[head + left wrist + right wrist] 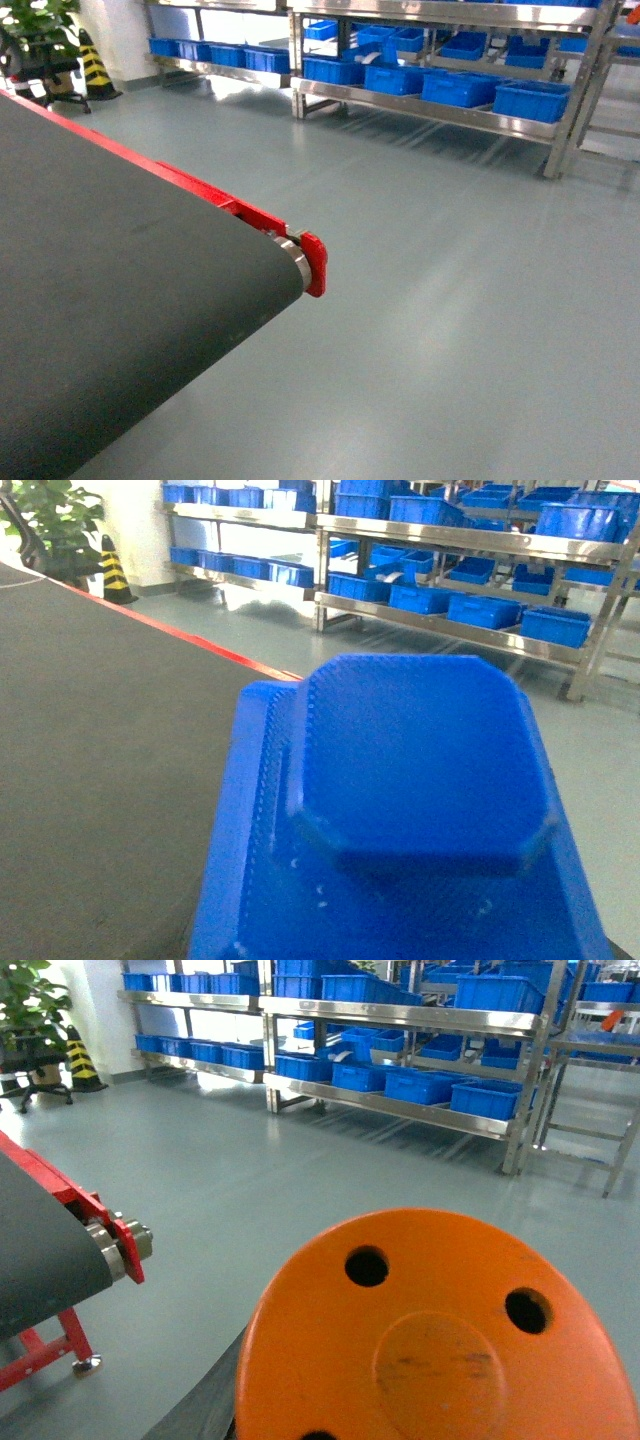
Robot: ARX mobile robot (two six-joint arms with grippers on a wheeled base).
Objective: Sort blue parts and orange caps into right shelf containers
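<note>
Head view: dark conveyor belt (120,320) with red side rail (215,198) fills the left; its end roller (296,258) sits beside a red end bracket (315,263). Grey floor (450,300) beyond. Neither pincer shows in this view. Steel shelving (440,110) along the far wall carries rows of blue crates (530,100), well apart from the belt. A yellow-and-black cone (95,65) and a potted plant (35,20) stand at far left. Left wrist view: a blue part (420,760), flat with clipped corners and a ribbed surface, fills the lower frame very close to the lens, resting on a wider blue ribbed piece (250,880) beside the dark belt; cannot tell the left pincer's opening, but it most likely has hold of the part. Right wrist view: an orange cap (440,1340), round with a raised centre disc and small holes, fills the lower frame close to the lens, above the floor and off the belt end; the right pincer most likely has hold of the cap. Crates on the shelves are far behind the cap.
</note>
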